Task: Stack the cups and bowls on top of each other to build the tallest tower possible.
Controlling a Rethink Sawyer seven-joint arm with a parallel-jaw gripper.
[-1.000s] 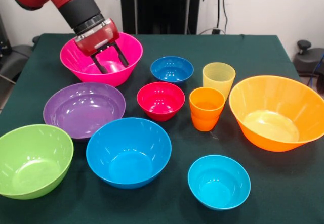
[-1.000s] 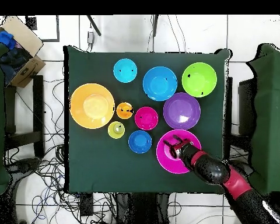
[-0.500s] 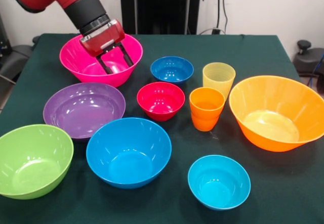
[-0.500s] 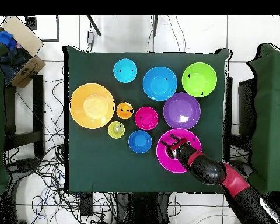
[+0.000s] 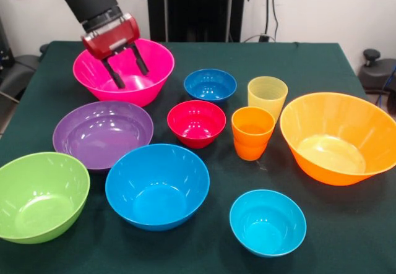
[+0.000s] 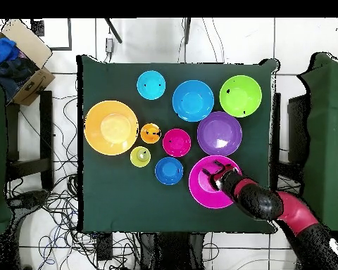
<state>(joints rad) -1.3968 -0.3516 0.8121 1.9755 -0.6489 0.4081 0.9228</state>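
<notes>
Stacking has not begun, as far as you can see: every piece sits alone on the green tablecloth point(image 5: 346, 224). Your gripper point(image 5: 124, 68) hangs with empty, spread fingers over the large glossy pink plastic bowl point(image 5: 151, 79) near the robot's side of the table. The purple bowl point(image 5: 102, 133), lime green bowl point(image 5: 40, 196) and sky-blue bowl point(image 5: 156, 185) lie apart, just beside one another. The translucent yellow tumbler point(image 5: 267, 96) and orange tumbler point(image 5: 252, 132) nearly touch, so expect tight finger room there. The big orange bowl point(image 5: 337, 138) sits close to the table edge; the cloth behind it is open.
</notes>
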